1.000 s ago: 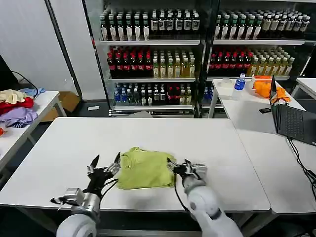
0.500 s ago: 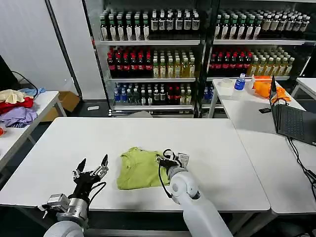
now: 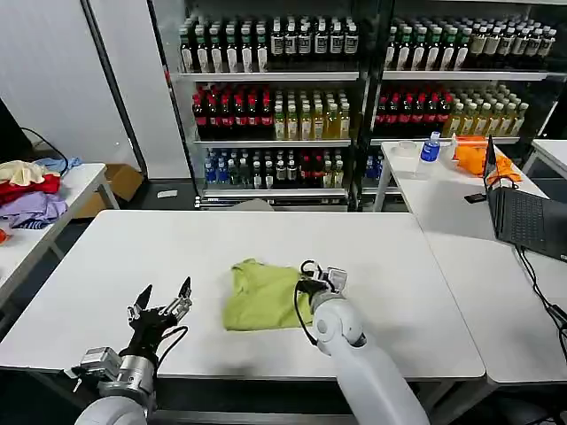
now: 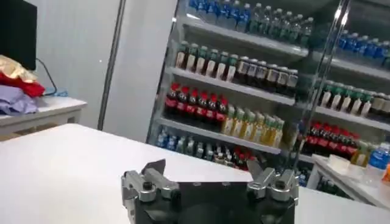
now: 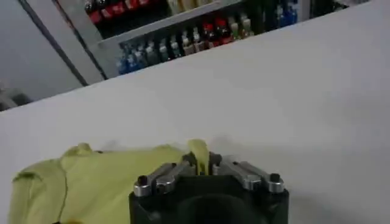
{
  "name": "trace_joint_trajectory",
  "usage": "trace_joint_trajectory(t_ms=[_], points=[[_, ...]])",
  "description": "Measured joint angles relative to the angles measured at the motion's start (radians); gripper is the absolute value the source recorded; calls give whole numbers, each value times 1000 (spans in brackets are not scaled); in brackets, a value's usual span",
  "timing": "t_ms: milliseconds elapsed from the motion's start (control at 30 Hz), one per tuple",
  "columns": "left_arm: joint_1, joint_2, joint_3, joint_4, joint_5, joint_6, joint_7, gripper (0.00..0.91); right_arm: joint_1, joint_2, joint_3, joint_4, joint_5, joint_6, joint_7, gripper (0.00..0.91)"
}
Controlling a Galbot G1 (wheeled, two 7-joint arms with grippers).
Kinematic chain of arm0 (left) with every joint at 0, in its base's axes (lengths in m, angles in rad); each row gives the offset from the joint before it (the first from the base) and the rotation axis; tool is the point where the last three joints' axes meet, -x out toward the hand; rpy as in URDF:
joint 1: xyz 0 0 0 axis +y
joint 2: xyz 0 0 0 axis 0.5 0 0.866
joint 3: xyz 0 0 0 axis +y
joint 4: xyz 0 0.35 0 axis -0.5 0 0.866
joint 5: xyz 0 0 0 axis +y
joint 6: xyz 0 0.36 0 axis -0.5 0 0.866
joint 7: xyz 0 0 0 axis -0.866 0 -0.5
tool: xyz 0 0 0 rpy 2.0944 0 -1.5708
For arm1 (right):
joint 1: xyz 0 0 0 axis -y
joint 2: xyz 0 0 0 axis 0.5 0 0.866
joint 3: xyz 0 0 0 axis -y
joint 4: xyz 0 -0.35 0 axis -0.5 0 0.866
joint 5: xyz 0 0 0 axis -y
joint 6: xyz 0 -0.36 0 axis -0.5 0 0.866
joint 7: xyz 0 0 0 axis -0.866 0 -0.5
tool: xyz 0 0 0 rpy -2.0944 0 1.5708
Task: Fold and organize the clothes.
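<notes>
Shirt: lime T-shirt [image 3: 262, 295], folded into a rough bundle, lies flat on the white worktop [image 3: 115, 257] nearer its front edge than its back, about midway between the left and right edges. Surface wrinkled; outline not square.

Shirt, right wrist view: the cloth [image 5: 91, 182] spreads out from the fingertips on one side, with a small ridge of fabric raised between the two fingers.

Right tool: right tool [image 3: 317, 283] sits at the shirt's right edge, low on the worktop. Fingers pressed together, pinching a fold of the shirt's edge; the right wrist view [image 5: 201, 163] shows the tips meeting on yellow-green fabric.

Left tool: left tool [image 3: 162, 299] is over the front-left part of the worktop, left of the shirt and apart from it. Fingers spread wide, tips pointing up and away from the robot, nothing between them. Left wrist view [image 4: 207, 173] confirms the gap between the two fingers and bare worktop beyond.

Left side table: heap of garments [image 3: 27, 190] in cream, red and lavender, on a separate table past the worktop's left edge.

Right side table: laptop [image 3: 524, 212], open, near the right edge of the view; orange cloth [image 3: 474, 155] and a water bottle [image 3: 431, 147] farther back.

Background: shelves of bottled drinks [image 3: 275, 106] behind the back edge of the worktop.
</notes>
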Motion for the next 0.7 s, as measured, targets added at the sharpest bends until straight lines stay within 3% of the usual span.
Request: trace_joint_trajectory(t_ms=[33, 333, 700], points=[[1, -1, 2, -3, 0, 0, 0, 907, 0, -6, 1, 2, -3, 0, 0, 907], [-2, -3, 19, -6, 10, 1, 0, 907, 12, -63, -11, 19, -89, 18, -55, 907], [17, -12, 37, -25, 41, 1, 3, 907, -101, -182, 22, 162, -389, 211, -188, 907]])
